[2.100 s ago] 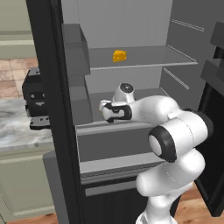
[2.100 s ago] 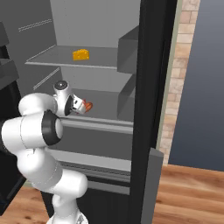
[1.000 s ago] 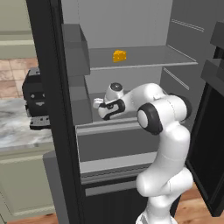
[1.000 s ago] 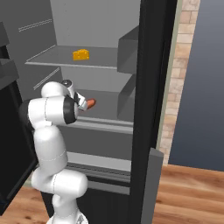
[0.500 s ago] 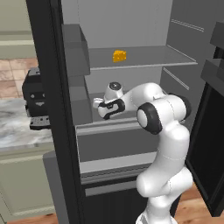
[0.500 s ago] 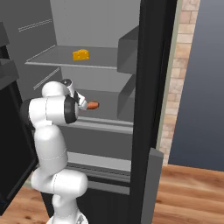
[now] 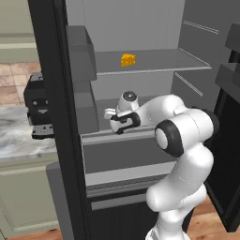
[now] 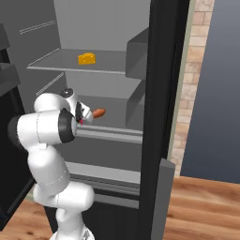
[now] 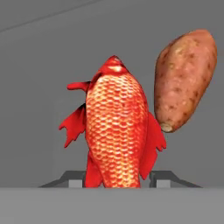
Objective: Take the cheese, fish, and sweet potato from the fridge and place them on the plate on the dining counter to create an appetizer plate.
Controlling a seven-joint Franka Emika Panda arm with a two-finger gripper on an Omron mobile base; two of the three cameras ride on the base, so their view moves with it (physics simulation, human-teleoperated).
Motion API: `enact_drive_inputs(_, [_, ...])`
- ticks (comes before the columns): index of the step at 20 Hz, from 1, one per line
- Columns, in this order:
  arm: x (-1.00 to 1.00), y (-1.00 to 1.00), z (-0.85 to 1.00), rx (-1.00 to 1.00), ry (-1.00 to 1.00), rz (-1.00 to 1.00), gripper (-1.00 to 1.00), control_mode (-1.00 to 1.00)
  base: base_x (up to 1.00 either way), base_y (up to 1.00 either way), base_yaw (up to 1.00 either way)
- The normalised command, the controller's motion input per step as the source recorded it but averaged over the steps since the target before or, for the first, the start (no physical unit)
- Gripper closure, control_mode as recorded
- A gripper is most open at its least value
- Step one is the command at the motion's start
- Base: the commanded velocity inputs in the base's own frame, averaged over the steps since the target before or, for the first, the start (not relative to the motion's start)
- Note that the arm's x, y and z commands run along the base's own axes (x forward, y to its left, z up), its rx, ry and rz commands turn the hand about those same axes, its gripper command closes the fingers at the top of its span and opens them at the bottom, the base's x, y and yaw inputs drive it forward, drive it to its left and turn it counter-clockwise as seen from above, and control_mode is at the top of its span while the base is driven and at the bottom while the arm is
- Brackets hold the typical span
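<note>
- Two dark fingertips (image 9: 162, 178) stand at either side of the fish (image 9: 116, 131), with small gaps to its flanks, so the hand (image 9: 117, 179) straddles but does not yet grip the fish near the tail end.
- The hand (image 7: 116, 123) reaches into the fridge (image 7: 56, 122) over the front lip of the middle shelf (image 7: 140, 105), well clear of both side walls.
- Just beside the fish lies the sweet potato (image 9: 186, 78); in the hand view its lower tip nearly meets the fish's fin, though I cannot tell if they touch.
- In the right base view the sweet potato (image 8: 99, 113) rests on the middle shelf just past the hand (image 8: 83, 118), with bare shelf beyond it toward the back wall.
- Farther back and higher, the cheese (image 7: 128, 59) sits alone on the upper shelf (image 7: 187, 58), well apart from the hand, with open shelf on both sides.
</note>
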Motion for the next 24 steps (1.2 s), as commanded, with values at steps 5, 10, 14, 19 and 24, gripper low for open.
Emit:
enact_drive_inputs(5, [-1.0,-0.04,0.32,0.0,-0.07,0.01,1.0,-1.0,0.0,0.0,0.0])
enact_drive_inputs(10, [-0.88,-0.2,0.88,0.0,0.0,0.11,1.0,-1.0,0.0,0.0,0.0])
enact_drive_inputs(14, [-0.69,-0.17,0.99,0.0,0.01,0.1,1.0,-1.0,0.0,0.0,0.0])
enact_drive_inputs(19, [-0.65,-0.05,0.54,-0.11,0.03,0.08,1.0,-1.0,0.0,0.0,0.0])
enact_drive_inputs(24, [-0.81,-0.18,0.33,-0.11,0.0,0.05,1.0,-1.0,0.0,0.0,0.0])
